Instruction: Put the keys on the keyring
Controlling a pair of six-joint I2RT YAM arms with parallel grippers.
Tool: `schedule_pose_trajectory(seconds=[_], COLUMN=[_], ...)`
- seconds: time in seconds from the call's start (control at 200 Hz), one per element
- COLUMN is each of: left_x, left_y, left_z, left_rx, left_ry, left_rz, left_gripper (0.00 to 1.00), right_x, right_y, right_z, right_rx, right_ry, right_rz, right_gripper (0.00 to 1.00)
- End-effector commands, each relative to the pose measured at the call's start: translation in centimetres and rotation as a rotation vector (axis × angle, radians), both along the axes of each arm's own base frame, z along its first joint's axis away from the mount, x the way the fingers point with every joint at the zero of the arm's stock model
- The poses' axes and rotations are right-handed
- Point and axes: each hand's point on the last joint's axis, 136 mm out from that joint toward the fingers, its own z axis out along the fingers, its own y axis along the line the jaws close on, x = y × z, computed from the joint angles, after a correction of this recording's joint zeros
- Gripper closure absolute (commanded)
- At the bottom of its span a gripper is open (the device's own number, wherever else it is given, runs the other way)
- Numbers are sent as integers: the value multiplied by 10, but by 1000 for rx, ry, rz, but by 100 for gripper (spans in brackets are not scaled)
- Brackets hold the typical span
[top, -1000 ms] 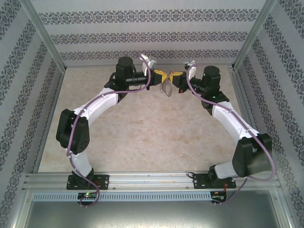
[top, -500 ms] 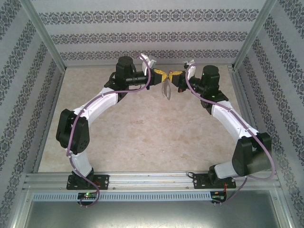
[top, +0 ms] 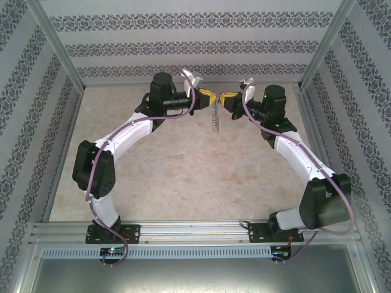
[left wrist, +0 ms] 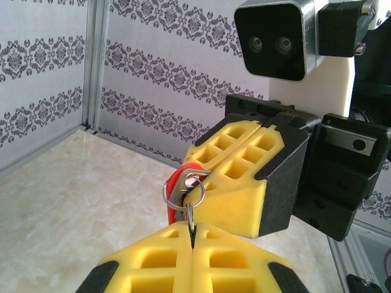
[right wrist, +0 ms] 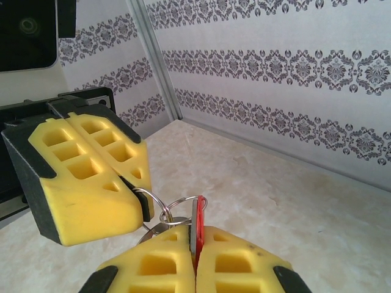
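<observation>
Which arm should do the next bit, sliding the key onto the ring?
Right, probably: the right gripper is shut on the red key, right beside the keyring that the left gripper pinches.

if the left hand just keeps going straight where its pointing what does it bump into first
Probably the red key clamped in the right hand, then that hand's yellow fingers right behind it. The gap looks very small, though depth is unclear.

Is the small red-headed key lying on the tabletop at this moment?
No, the small red-headed key is clamped between the right gripper's yellow fingers, held above the beige marbled tabletop.
</observation>
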Motion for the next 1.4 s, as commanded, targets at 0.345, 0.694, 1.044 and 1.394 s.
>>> schedule_pose_trajectory(seconds=[0.345,0.694,1.044,1.394], left_x=[-13,-11,-11,-11], left_y=[-2,-2,-3,-2], left_z=[28,25,16,12], left_rx=[-25,-22,-14,-3], left_ry=[-68,-61,-48,-40], left_rz=[-38,-34,-38,-32], left_gripper=[100,100,100,100], right_x=[4,6,9,11], right_y=[12,10,3,0], right_z=[10,8,15,14], right_rx=[-1,-12,-17,-19], right_ry=[-30,-27,-35,-33], right_rz=[9,-7,-48,-62], right_gripper=[100,100,100,100])
